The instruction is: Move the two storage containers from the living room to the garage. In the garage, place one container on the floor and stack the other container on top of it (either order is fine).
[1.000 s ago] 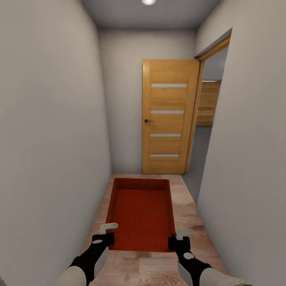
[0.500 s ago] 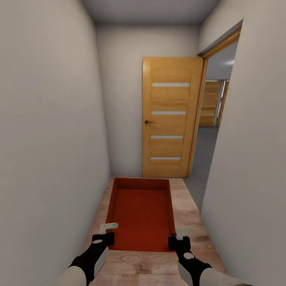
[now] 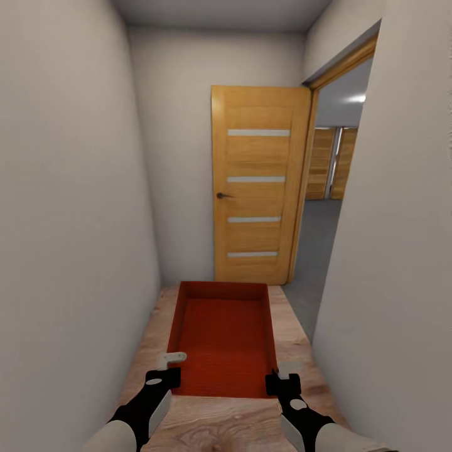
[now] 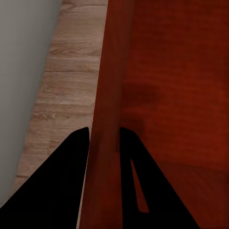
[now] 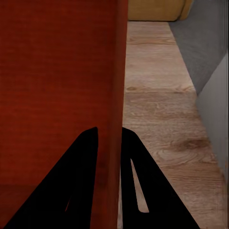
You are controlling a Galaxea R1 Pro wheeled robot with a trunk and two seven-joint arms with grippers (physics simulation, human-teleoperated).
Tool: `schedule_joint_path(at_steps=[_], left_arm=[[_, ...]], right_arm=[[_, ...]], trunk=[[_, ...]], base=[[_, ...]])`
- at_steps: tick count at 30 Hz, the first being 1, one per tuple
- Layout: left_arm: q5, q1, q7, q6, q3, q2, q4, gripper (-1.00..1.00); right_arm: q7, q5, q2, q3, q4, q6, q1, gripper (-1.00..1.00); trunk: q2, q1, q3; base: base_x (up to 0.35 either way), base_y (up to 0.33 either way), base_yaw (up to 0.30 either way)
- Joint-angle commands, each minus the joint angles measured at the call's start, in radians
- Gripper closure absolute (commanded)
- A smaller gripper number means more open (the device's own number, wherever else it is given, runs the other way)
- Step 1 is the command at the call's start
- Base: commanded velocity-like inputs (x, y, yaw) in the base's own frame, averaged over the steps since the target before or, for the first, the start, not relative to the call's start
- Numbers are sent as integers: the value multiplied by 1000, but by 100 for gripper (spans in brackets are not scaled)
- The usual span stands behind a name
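You are in a narrow corridor: the white left wall [image 3: 69, 220] and right wall [image 3: 402, 251] stand close on either side, leaving only a thin strip of wood-plank floor [image 3: 295, 339] beside your load. Dead ahead, the end wall carries a wooden door [image 3: 258, 185] swung flat against it. The free way out is the doorway [image 3: 326, 207] in the right wall, just past the near corner of that wall; beyond it you see grey floor [image 3: 314, 251] and a wood-slat panel [image 3: 331, 164] far back.

The orange-red bin [image 3: 223, 336] hangs level in front of you, open top up, its long sides running away from you and its far end near the foot of the door.

Your left gripper [image 3: 168, 369] is clamped on the bin's near-left wall; in the left wrist view the fingers [image 4: 71, 157] straddle that wall [image 4: 110, 95], touching it. Your right gripper [image 3: 281, 375] pinches the near-right wall the same way, fingers [image 5: 81, 162] on either side of it [image 5: 117, 71].
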Motion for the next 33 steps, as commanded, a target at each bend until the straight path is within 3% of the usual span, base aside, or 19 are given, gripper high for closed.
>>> schedule_joint_path(at_steps=[1, 8, 18, 33], left_arm=[[4, 0, 5, 7, 14, -1, 0, 100], [4, 0, 5, 7, 14, -1, 0, 100], [4, 0, 3, 7, 14, -1, 0, 100], [4, 0, 5, 6, 15, -1, -2, 100]], right_arm=[[-8, -6, 0, -24, -2, -7, -2, 100], [-8, -6, 0, -24, -2, -7, -2, 100], [-7, -5, 0, -24, -2, -7, -2, 100], [-8, -5, 0, -25, -2, -7, -2, 100]], trunk=[[-1, 1, -1], [-1, 1, -1], [-1, 1, -1], [-1, 1, -1]], base=[[322, 0, -267], [322, 0, -276], [322, 11, -48], [319, 127, -235]])
